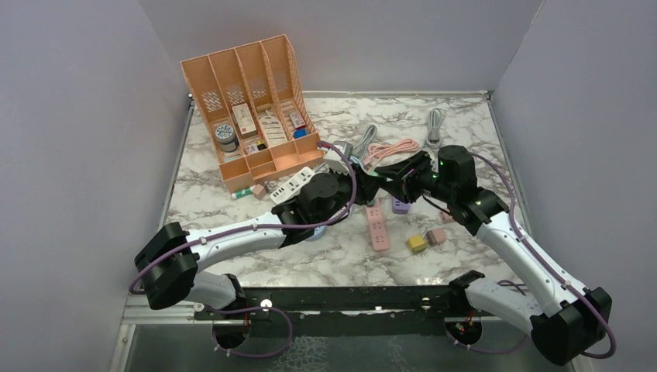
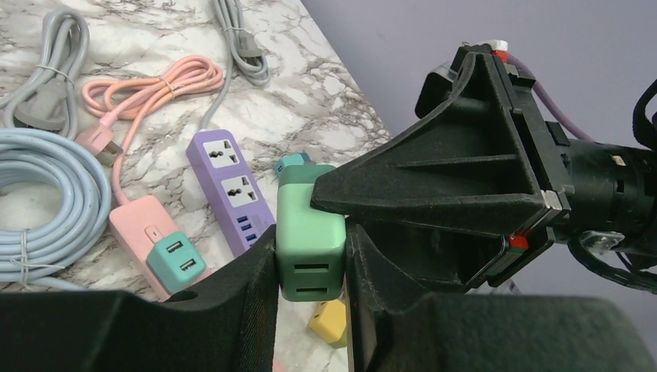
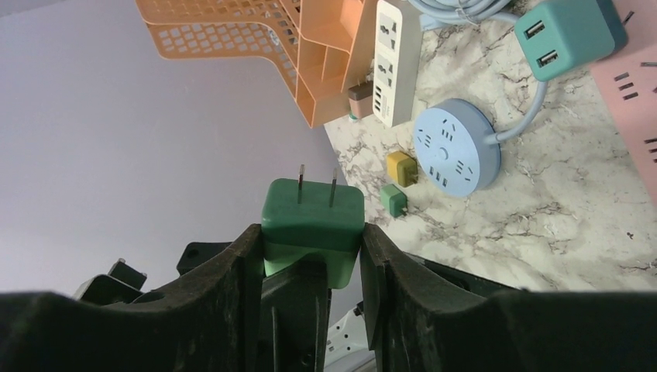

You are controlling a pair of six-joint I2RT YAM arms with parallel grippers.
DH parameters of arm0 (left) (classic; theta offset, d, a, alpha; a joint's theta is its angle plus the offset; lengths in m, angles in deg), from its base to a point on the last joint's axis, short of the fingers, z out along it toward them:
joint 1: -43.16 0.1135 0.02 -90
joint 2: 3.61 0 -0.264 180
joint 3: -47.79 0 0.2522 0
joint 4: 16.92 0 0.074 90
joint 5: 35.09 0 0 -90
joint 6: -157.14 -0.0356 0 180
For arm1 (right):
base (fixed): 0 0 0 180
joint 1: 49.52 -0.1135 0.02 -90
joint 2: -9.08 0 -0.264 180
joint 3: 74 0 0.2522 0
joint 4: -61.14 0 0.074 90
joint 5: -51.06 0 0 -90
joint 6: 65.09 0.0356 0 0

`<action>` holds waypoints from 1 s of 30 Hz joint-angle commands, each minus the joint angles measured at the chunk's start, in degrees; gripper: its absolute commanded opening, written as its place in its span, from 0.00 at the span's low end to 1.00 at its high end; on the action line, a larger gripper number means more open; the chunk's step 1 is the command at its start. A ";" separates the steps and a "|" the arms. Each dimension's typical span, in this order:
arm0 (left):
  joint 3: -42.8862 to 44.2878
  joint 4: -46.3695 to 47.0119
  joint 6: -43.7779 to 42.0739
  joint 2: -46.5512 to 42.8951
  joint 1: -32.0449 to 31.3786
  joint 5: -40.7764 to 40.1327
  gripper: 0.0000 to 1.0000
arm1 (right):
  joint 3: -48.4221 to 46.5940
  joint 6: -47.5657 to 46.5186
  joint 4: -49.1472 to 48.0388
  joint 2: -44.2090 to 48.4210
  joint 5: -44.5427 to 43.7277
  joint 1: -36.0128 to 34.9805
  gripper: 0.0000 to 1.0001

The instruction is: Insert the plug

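Top: left gripper (image 1: pixel 355 177) and right gripper (image 1: pixel 385 177) meet tip to tip above the table (image 1: pixel 341 260).
Left wrist: left fingers (image 2: pixel 248 294) closed tight on the green plug (image 2: pixel 310 240), held off the table.
Right wrist: right gripper also clamps the plug, prongs pointing away from the camera.

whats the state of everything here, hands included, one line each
left hand, shut on the green plug
right hand, shut on the green plug
green plug, prongs bare, not in any socket
teal adapter, sitting on the pink strip
purple strip, sockets empty
pink cable, coiled, unplugged
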 commanded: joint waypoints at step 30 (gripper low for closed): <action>13.25 -65.85 -18.98 -6.45 11.69 20.59 0.00 | -4.14 -44.13 18.06 7.52 -18.55 -0.21 0.79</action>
